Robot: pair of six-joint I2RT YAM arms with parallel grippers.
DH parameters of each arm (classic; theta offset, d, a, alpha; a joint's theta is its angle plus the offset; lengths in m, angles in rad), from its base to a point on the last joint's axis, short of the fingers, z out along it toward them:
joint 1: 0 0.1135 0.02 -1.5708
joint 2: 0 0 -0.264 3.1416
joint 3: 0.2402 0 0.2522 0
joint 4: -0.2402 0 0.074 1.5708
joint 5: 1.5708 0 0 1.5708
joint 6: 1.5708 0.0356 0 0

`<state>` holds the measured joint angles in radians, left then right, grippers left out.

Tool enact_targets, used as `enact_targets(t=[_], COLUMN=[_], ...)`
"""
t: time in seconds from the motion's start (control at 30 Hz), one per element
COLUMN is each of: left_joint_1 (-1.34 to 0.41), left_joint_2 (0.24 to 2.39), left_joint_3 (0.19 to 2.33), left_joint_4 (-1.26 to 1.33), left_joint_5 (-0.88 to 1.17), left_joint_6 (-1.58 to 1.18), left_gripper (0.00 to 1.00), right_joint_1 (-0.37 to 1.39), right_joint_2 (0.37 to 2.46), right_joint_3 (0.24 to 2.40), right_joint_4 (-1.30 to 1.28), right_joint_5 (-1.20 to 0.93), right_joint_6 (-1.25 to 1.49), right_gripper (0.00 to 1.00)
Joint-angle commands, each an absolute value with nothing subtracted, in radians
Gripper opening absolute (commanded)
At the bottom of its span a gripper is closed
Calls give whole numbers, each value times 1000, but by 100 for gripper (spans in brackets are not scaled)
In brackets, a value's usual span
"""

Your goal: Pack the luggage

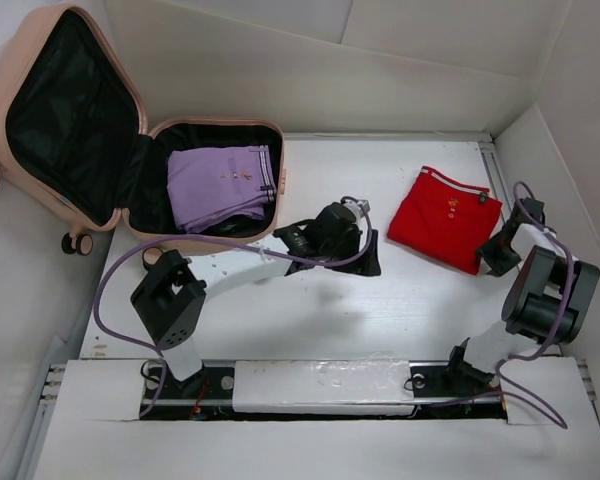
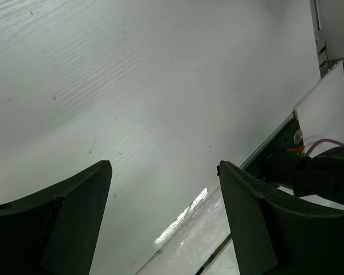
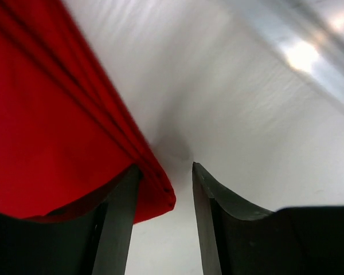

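Left pincer (image 2: 163, 165) wide, right pincer (image 3: 165, 168) narrow at soft red cloth (image 1: 442, 220), rounded luggage (image 1: 278, 165) open

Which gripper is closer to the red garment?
Right. The right gripper is at a corner of the red garment; the left gripper hangs to its left, apart.

The tabletop (image 1: 410, 300) is a white, faintly grained surface, enclosed at the rear by a sloping white back panel (image 1: 380, 85) and on the right by a white side panel (image 1: 570, 130). A white board (image 1: 310, 440) covers the near edge. Lighting is even and diffuse, with one bright glare patch (image 3: 301, 54) in the right wrist view.
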<state>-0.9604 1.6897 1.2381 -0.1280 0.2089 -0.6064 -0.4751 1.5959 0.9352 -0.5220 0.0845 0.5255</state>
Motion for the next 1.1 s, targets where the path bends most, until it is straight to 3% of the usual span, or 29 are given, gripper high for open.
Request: enact_targets(t=[0.0, 0.27, 0.4, 0.6, 0.83, 1.07], left_joint_1=[-965, -897, -888, -888, -908, -927], left_joint_2=[1644, 1678, 1759, 1971, 2224, 2321], left_joint_3=[1269, 1302, 1390, 1598, 1845, 1855], left_joint_4=[-120, -130, -110, -100, -169, -160], left_joint_5=[181, 137, 161, 181, 129, 19], left_joint_6=[-591, -653, -693, -778, -860, -1060], left_gripper=[71, 73, 74, 74, 73, 65], right_joint_1=[-382, -193, -184, -163, -163, -55], right_joint_2=[1569, 1445, 1257, 1014, 879, 821], right_joint_3=[920, 778, 738, 788, 879, 913], right_joint_4=[-514, -523, -560, -658, -742, -818], right_joint_5=[-61, -135, -158, -193, -248, -268], right_joint_6=[477, 512, 523, 543, 483, 474], right_gripper=[48, 48, 48, 65, 67, 67])
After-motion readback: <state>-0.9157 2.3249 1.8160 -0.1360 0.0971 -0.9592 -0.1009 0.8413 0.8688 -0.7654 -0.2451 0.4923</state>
